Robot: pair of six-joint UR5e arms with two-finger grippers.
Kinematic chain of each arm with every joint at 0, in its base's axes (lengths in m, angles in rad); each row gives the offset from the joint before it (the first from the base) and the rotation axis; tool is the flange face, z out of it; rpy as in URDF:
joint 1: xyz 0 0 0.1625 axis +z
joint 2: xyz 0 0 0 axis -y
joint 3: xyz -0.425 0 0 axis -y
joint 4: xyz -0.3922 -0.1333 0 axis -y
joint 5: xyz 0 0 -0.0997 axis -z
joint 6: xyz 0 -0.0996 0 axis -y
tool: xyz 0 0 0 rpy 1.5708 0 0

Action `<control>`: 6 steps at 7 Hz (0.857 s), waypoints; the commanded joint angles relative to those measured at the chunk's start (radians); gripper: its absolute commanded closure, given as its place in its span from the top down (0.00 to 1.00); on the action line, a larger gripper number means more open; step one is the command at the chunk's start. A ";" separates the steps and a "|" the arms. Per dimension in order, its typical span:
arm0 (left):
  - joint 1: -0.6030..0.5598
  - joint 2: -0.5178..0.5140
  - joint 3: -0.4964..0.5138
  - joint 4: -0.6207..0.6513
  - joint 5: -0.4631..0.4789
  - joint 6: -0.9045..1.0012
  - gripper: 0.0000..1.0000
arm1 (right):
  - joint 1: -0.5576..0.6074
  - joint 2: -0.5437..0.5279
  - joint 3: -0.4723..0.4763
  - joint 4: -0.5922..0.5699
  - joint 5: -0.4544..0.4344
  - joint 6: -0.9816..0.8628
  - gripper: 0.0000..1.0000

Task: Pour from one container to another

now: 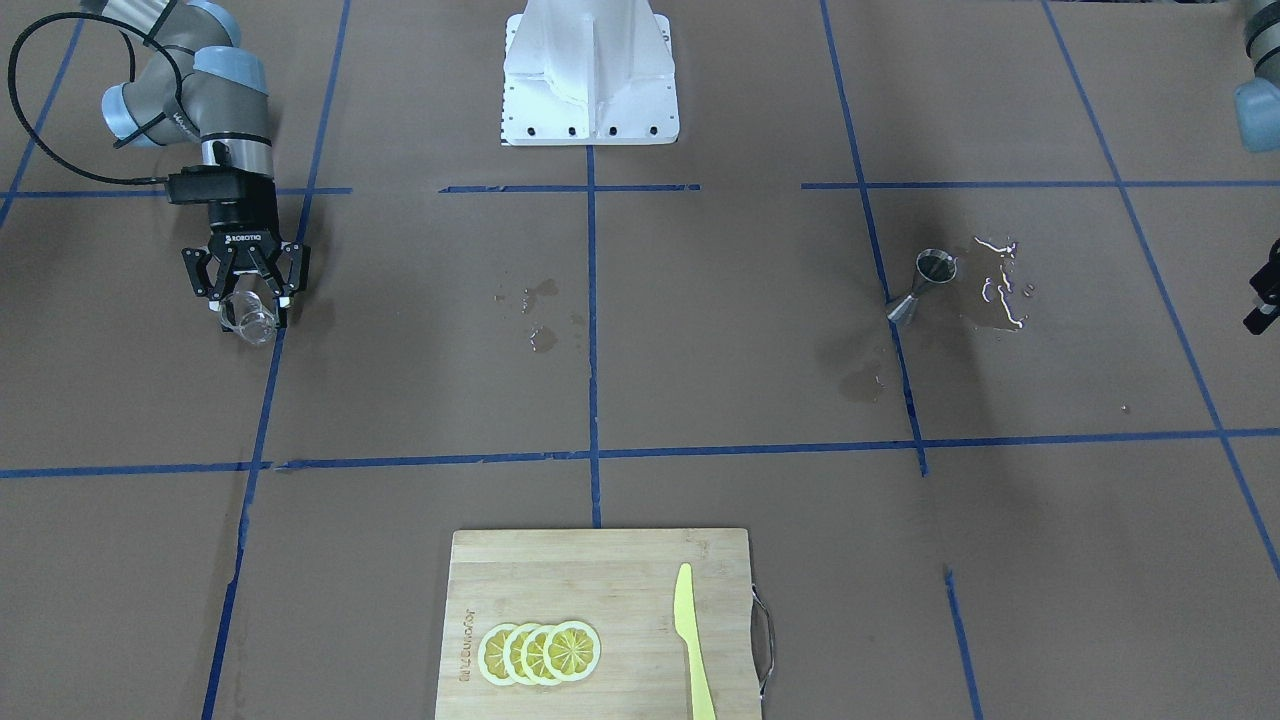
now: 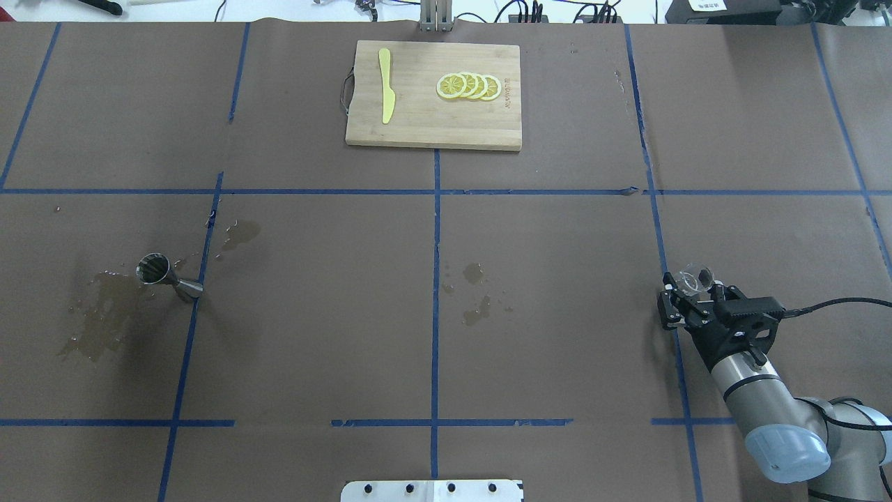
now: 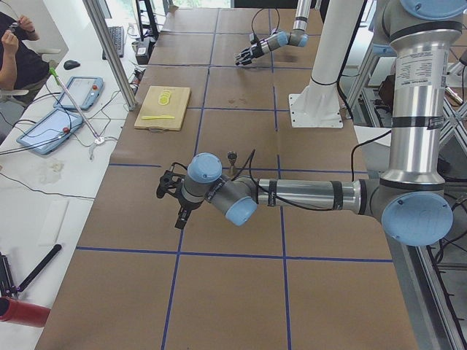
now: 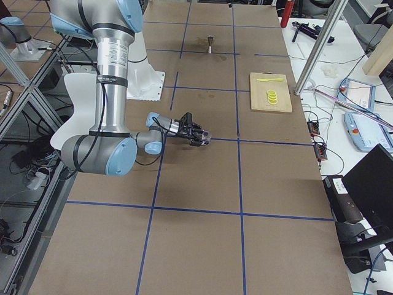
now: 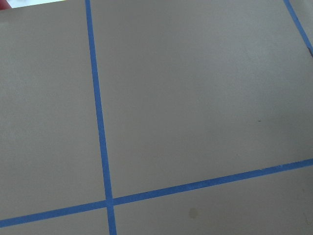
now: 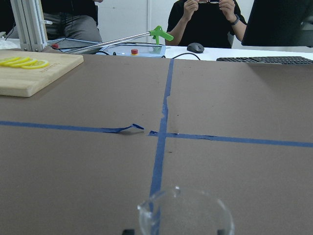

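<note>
Since the table (image 2: 432, 335) is wet beside the pour target, go careful. Your right gripper (image 2: 686, 289) is opening around its load. The left gripper is open and empty. The jigger (image 2: 167, 276) stands upright on the robot's left side, and the glass cup (image 2: 697, 277) sits between the right jaws, well apart from it.

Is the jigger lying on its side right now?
No, the jigger stands upright on its lower cone, beside the wet patch on the table covering.
</note>
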 commanded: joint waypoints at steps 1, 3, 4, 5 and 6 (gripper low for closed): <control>-0.002 0.009 -0.015 0.000 0.000 -0.002 1.00 | -0.002 -0.001 0.001 0.000 0.001 0.000 0.77; -0.002 0.012 -0.020 0.000 0.000 -0.008 1.00 | -0.002 -0.013 0.014 0.005 0.005 0.000 1.00; -0.001 0.012 -0.018 0.000 0.000 -0.014 1.00 | -0.002 -0.027 0.029 0.085 0.039 -0.015 1.00; -0.001 0.012 -0.020 -0.002 0.000 -0.037 1.00 | 0.001 -0.100 0.111 0.127 0.118 -0.015 1.00; -0.001 0.012 -0.020 -0.002 0.000 -0.040 1.00 | 0.004 -0.226 0.253 0.123 0.227 -0.015 1.00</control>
